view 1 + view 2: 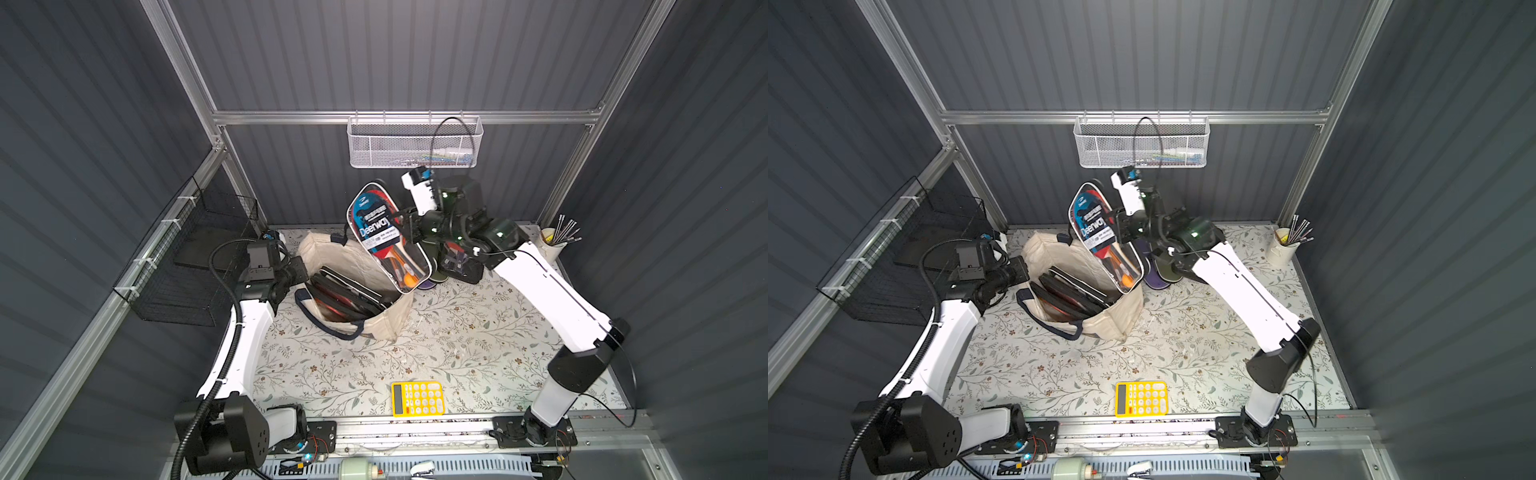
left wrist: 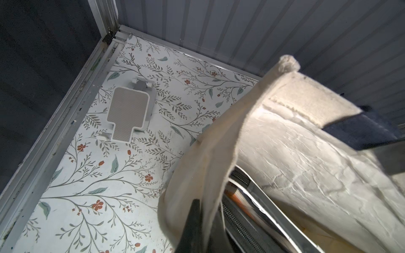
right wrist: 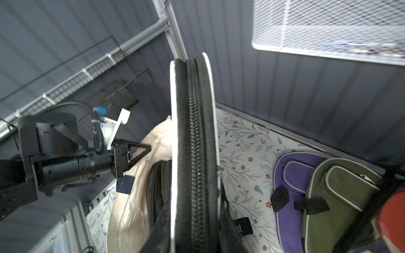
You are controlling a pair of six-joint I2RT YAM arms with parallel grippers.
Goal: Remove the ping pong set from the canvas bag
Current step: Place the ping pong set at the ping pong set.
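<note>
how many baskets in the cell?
2: a white mesh basket hung on the rear rail, and a black wire basket on the left side wall.

We find the canvas bag point(image 1: 392, 320) toward the back left of the table point(image 1: 457, 353), with cases point(image 1: 349, 295) inside it. The ping pong set point(image 1: 382, 232) hangs tilted over the bag's right rim. Pouches point(image 1: 432, 282) lie just right of the bag, a calculator point(image 1: 417, 399) near the front edge, a cup point(image 1: 550, 247) in the back right corner.

place: robot lab cell | signs: aluminium frame point(image 1: 291, 117), grey ribbed walls point(image 1: 374, 54), mounting rail point(image 1: 415, 430) along the front
</note>
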